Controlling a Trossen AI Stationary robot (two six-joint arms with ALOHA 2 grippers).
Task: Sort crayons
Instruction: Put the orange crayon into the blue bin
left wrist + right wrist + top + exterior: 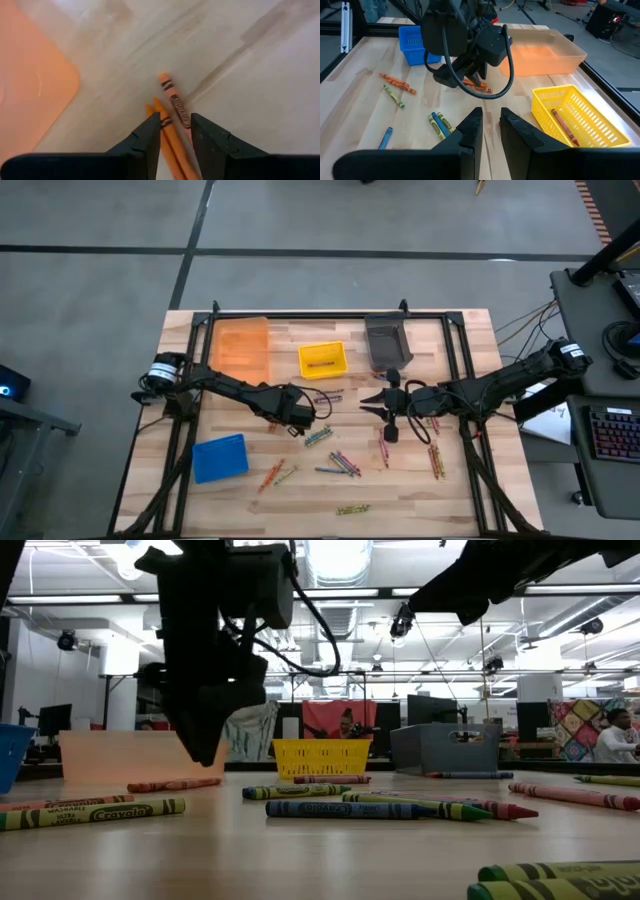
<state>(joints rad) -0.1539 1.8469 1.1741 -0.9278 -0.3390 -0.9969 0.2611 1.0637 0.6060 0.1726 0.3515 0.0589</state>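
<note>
Around the small yellow slotted plastic bin [322,360], taken as the landmark, most of the thin wax crayons [345,465] lie loose on the wooden slat table [455,345], scattered on the side of the bin nearer the front edge. One red crayon [563,127] lies inside the yellow bin. The translucent orange plastic bin [241,347] to its left looks empty, the blue plastic bin [220,457] sits well apart toward the front left corner, and the contents of the grey plastic bin [387,340] to its right cannot be made out. Judgement: sorting is barely begun; nearly the whole lot remains to be placed.

The left gripper [175,131] sits low over the table, in front of the yellow bin and to its left, near the orange bin's corner. Its fingers [150,137] stand partly apart with a few orange crayons [172,97] lying on the table between and just ahead of them. Whether the pads already press on a crayon cannot be told; nothing is lifted.

The right gripper [490,127] hangs in front of the yellow bin and to its right. Its fingers stand slightly apart with a clear gap and nothing between them.
</note>
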